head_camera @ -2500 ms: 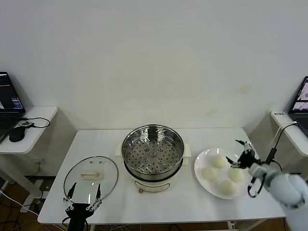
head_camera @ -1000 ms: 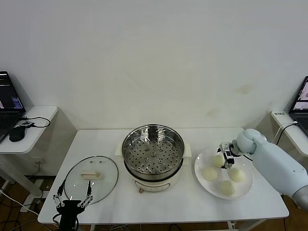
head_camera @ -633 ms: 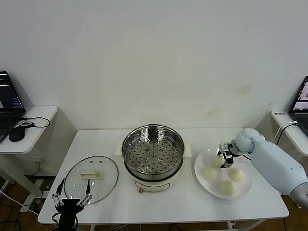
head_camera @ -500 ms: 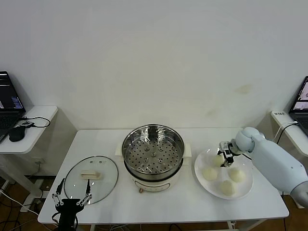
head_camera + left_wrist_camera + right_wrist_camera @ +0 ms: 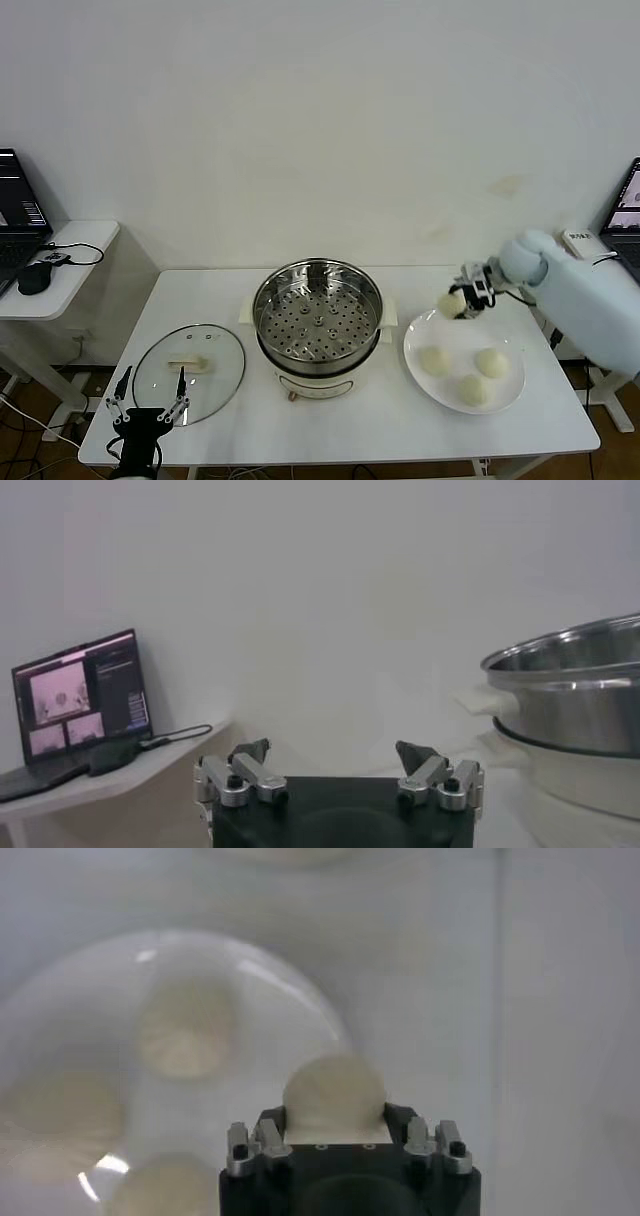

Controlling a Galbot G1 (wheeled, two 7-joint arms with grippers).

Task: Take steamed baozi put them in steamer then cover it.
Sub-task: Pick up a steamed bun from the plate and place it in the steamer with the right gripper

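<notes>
**One bun up, three on the plate — now carry it across without squeezing**

The right gripper (image 5: 468, 298) has its fingers closed around a single steamed baozi (image 5: 451, 304) and holds it clear above the far left edge of the white plate (image 5: 509, 392). In the right wrist view the bun (image 5: 334, 1092) sits snug between the two finger tips, with the plate and its other buns below it. Three baozi (image 5: 435, 360) lie on the plate, near one another but apart.

The steamer (image 5: 318, 312) stands open in the middle of the table (image 5: 420, 425), its perforated tray bare. The cover (image 5: 189, 364) lies flat on the table to the steamer's left, handle up. The left gripper (image 5: 146, 412) waits raised at the table's front edge just before the cover, jaws spread wide and holding nothing.

To my eye, the step in hand is the carry to the pot. The bun is soft, so the grip should stay as light as it is now. The hand wants enough height to pass over the steel rim, then a gentle lowering onto the tray — placed toward one side, I'd say, so the other three fit. Letting go from height risks a roll or a dent.
</notes>
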